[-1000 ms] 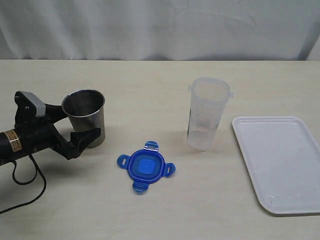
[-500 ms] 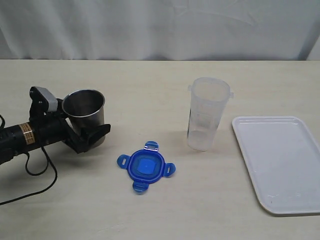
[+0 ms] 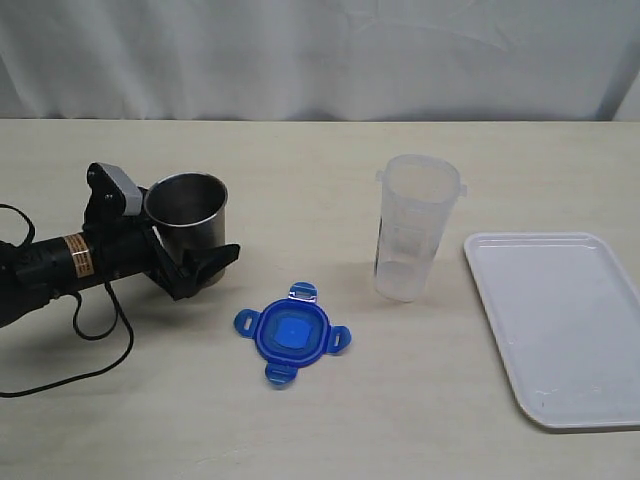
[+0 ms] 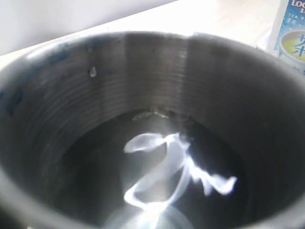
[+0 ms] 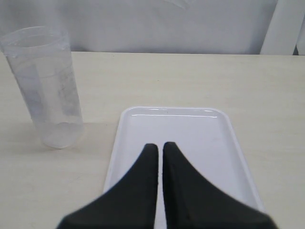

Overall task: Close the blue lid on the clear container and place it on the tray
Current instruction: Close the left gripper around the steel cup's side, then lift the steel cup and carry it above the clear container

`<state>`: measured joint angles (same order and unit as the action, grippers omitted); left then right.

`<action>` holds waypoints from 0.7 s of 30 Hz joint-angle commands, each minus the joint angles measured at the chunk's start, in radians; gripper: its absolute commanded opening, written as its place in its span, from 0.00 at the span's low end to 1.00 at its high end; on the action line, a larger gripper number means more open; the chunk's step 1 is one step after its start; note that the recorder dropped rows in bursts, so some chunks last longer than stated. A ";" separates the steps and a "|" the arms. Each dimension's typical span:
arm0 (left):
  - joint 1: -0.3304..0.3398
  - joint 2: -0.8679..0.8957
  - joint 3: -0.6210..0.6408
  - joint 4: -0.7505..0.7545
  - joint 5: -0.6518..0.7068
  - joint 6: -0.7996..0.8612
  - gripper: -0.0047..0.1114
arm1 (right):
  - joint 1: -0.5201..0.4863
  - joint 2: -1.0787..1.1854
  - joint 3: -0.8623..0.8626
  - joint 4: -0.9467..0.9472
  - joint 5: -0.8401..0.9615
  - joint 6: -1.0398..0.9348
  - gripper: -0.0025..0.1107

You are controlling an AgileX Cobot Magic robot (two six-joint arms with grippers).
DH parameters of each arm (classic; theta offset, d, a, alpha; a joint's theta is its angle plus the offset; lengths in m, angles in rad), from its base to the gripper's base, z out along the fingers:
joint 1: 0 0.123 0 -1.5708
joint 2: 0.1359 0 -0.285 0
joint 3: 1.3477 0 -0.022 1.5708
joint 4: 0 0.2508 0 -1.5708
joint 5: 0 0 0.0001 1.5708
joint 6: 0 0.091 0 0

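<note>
The blue lid [image 3: 291, 332] lies flat on the table, near the front and left of centre. The clear container [image 3: 414, 228] [image 5: 45, 86] stands upright and open-topped, to the right of the lid. Right of the container lies the empty white tray [image 3: 560, 320] [image 5: 190, 124]. My left gripper [image 3: 200, 245] is open around a grey steel cup [image 3: 188, 215], up and to the left of the lid; the cup's inside [image 4: 143, 95] fills the left wrist view and hides the fingers. My right gripper [image 5: 159, 145] is shut and empty short of the tray; it is out of the exterior view.
The left arm's black cable [image 3: 90, 345] loops on the table at the front left. A printed box corner [image 4: 290, 28] shows past the cup's rim. White curtain runs along the far edge of the table.
The left gripper has pushed the steel cup to the right, closer to the lid. Lid, container and tray have not moved.
</note>
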<state>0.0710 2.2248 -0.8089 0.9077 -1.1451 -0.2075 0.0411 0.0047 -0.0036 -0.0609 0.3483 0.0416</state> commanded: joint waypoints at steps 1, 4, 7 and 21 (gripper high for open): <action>-0.003 0.001 -0.003 -0.010 0.008 -0.008 0.90 | -0.003 -0.005 0.004 0.001 -0.004 0.001 0.06; -0.003 0.001 -0.003 -0.010 0.010 -0.008 0.73 | -0.003 -0.005 0.004 0.001 -0.004 0.001 0.06; -0.003 0.001 -0.003 -0.008 0.010 -0.008 0.50 | -0.003 -0.005 0.004 0.001 -0.004 0.001 0.06; -0.003 -0.011 -0.003 -0.003 -0.076 -0.058 0.04 | -0.003 -0.005 0.004 0.001 -0.004 0.001 0.06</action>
<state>0.0710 2.2304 -0.8089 0.9077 -1.1569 -0.2425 0.0411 0.0047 -0.0036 -0.0609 0.3483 0.0416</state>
